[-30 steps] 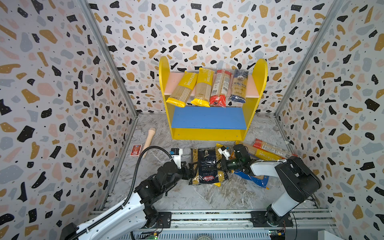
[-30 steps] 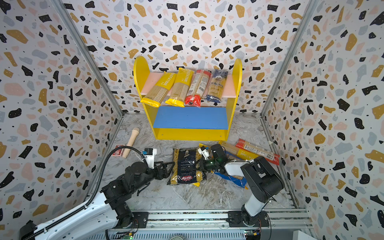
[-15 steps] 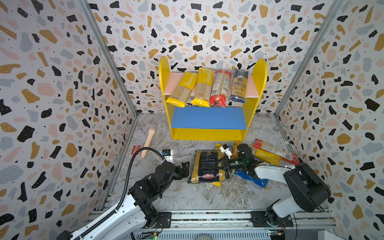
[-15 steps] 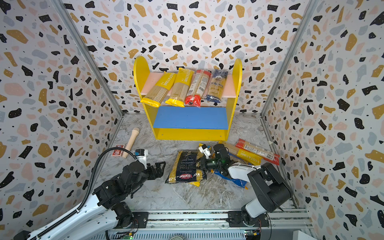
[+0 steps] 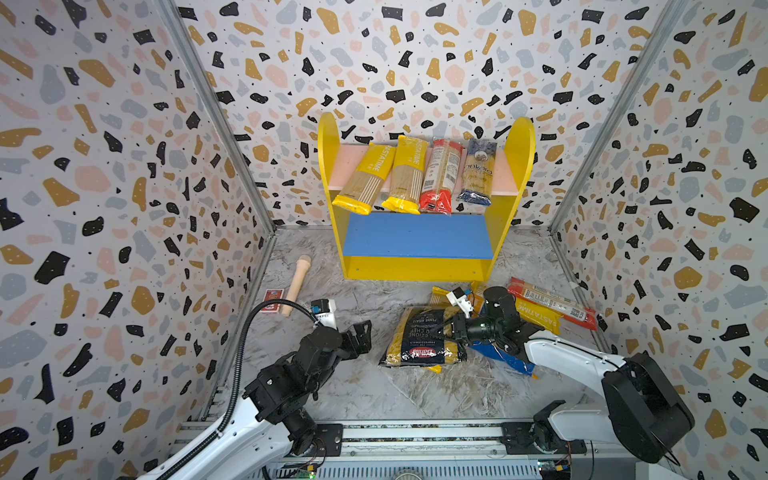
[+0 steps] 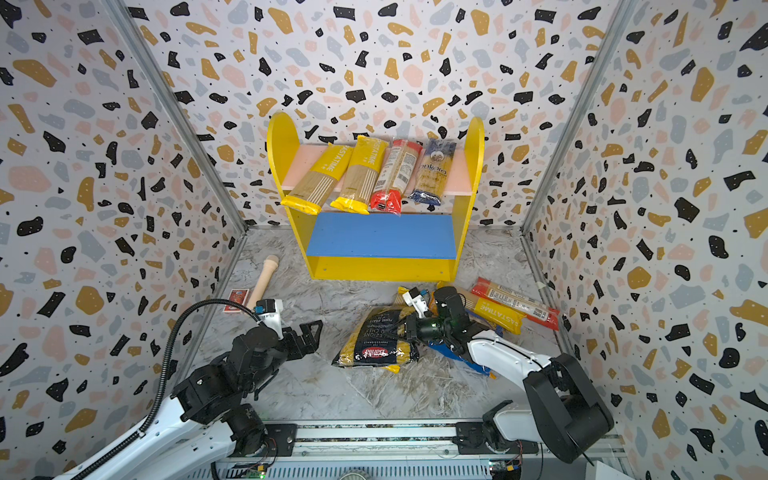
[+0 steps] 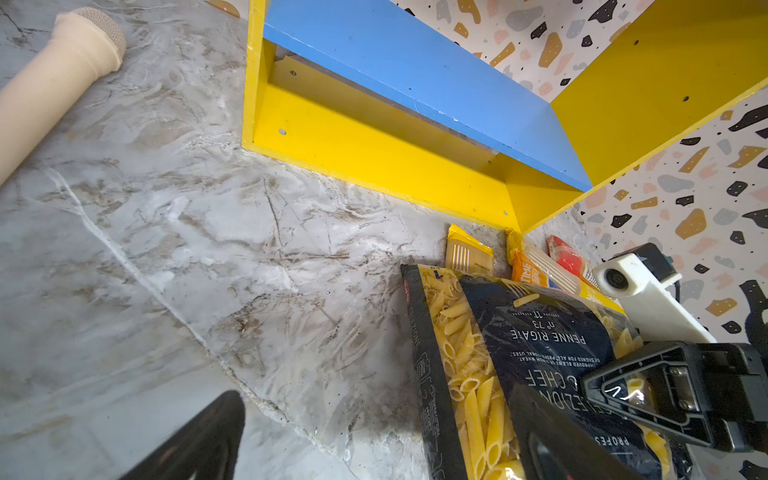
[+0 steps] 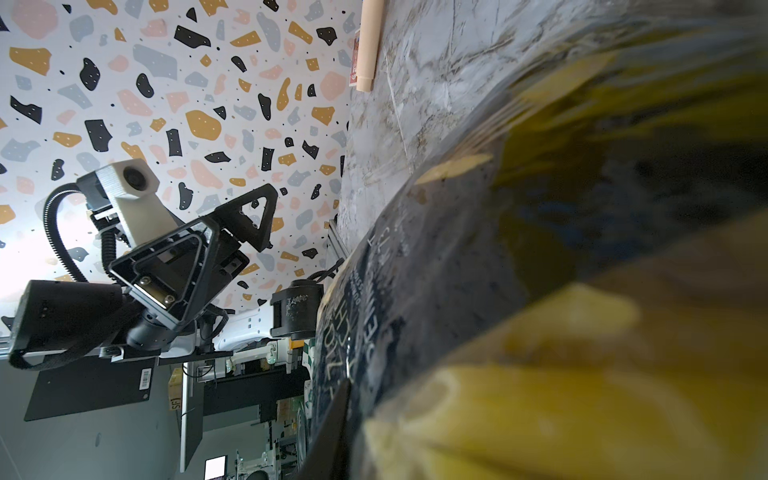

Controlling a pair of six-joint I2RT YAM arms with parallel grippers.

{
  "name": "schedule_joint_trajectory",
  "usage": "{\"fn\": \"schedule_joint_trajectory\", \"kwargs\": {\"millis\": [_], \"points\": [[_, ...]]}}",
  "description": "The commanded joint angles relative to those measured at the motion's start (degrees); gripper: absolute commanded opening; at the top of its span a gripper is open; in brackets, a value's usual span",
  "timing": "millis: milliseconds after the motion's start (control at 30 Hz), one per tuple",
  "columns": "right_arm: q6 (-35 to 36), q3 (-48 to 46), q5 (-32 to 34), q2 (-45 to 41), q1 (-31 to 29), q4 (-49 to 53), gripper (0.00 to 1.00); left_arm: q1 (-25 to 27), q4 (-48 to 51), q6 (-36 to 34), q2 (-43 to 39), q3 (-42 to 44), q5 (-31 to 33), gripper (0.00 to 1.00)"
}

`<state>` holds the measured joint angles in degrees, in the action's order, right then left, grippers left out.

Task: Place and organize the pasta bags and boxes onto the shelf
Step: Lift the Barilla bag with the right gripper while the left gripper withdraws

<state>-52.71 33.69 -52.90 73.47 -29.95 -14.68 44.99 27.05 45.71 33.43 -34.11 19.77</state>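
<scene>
Handover: left fingers [image 5: 358, 334] now wide open, empty, backed off Barilla penne bag [image 5: 419, 336]; right fingers [image 5: 451, 326] closed, pinching bag's edge. Shelf [image 5: 415, 266] blue board bare, likely destination.

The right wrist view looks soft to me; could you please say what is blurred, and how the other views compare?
Right wrist view: the near Barilla penne bag is out of focus; the wooden stick beyond is crisp; a wall patch is blown out. Left wrist view: the bag's print reads sharply. Both top views: sharp.
</scene>
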Motion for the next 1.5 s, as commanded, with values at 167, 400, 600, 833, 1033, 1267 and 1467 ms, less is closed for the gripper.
{"fn": "schedule_joint_trajectory", "kwargs": {"millis": [167, 400, 600, 833, 1033, 1267, 1467], "points": [[7.7, 17.4, -3.0, -4.7, 0.8, -3.1, 0.12, -0.5, -2.7, 0.7, 0.1, 0.4, -1.3, 1.00], [10.4, 25.6, -2.4, -1.8, 0.7, -0.8, 0.12, -0.7, -5.9, 1.9, 0.6, 3.0, -2.9, 1.00], [13.7, 32.9, -1.8, 2.6, 0.8, 0.9, 0.11, -1.1, -7.5, 4.2, -2.0, 5.8, -3.7, 1.00], [15.0, 33.7, -2.2, 7.2, 1.6, -4.6, 0.11, -1.2, -7.8, 4.1, -2.1, 6.0, -4.2, 1.00], [18.1, 35.9, -0.7, 7.1, 1.0, -2.0, 0.11, -1.4, -6.6, 3.1, -2.4, 4.3, -3.4, 1.00], [22.3, 39.1, -0.7, 7.0, 2.2, 1.2, 0.11, -1.8, -0.7, 2.9, -6.1, 0.0, 3.5, 1.00], [20.5, 40.3, -2.3, 9.7, 3.4, -3.0, 0.11, -1.9, 3.3, 3.4, -9.4, -2.5, 9.2, 1.00]]}}
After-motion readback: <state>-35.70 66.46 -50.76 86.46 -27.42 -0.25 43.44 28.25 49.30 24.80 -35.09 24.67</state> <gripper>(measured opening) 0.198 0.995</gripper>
